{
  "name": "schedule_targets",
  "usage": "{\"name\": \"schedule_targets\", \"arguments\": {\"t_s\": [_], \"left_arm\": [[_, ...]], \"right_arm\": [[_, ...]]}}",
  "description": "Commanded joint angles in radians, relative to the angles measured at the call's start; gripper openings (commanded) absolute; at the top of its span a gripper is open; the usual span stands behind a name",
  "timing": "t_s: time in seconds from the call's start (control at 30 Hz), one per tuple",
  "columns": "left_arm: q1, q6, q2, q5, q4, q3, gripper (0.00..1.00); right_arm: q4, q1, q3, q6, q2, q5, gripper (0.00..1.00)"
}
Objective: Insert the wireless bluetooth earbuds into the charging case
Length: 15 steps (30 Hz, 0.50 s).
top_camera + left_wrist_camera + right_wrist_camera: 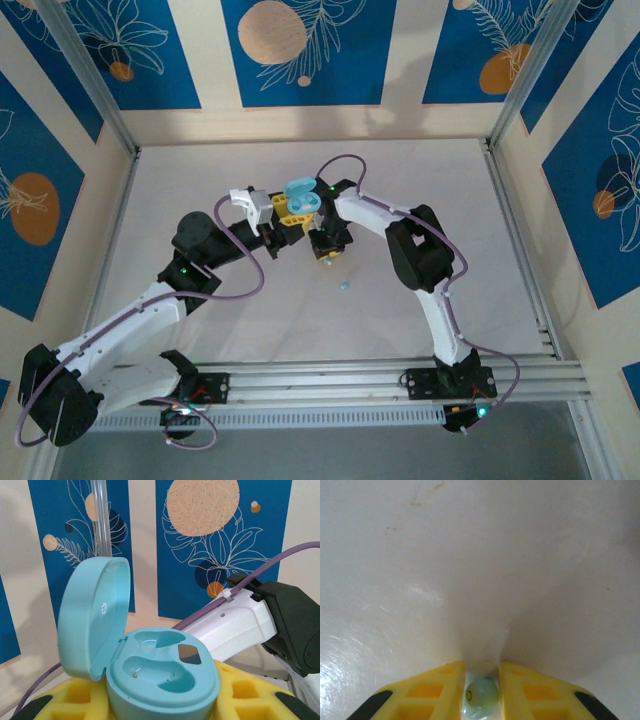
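A light blue charging case [165,672] stands with its lid [92,615] swung up and both wells empty. My left gripper [165,702] is shut on the case's base, with yellow fingers [70,695] on either side. From above, the case [300,197] is held over the middle of the table. My right gripper [481,680] points down at the white table, just right of the case [329,250]. Its yellow pads [440,690] are open on both sides of a small light blue earbud [481,698]. A second light blue earbud [344,286] lies loose on the table nearer the arm bases.
The white table [420,200] is walled by blue and cream patterned panels [300,50] with metal posts at the corners. The right arm's white link and purple cable [235,615] pass close behind the case. A rail [330,380] runs along the near edge.
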Motion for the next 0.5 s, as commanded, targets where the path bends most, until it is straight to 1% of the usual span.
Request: {"name": "schedule_targets", "arguments": {"t_s": [0.0,0.2,0.47], "left_arm": [[-0.008,0.01,-0.01,-0.003,0.027,-0.004,0.34],[-0.006,0.01,-0.012,-0.006,0.023,-0.004,0.34],[-0.007,0.009,-0.003,0.003,0.029,0.001,0.34]], "right_arm": [[-0.06,0.02,0.023,0.016,0.035,0.009,0.25],[-0.082,0.028,0.027,0.037,0.034,0.04,0.3],[-0.102,0.041,0.035,0.051,0.032,0.043,0.3]]}}
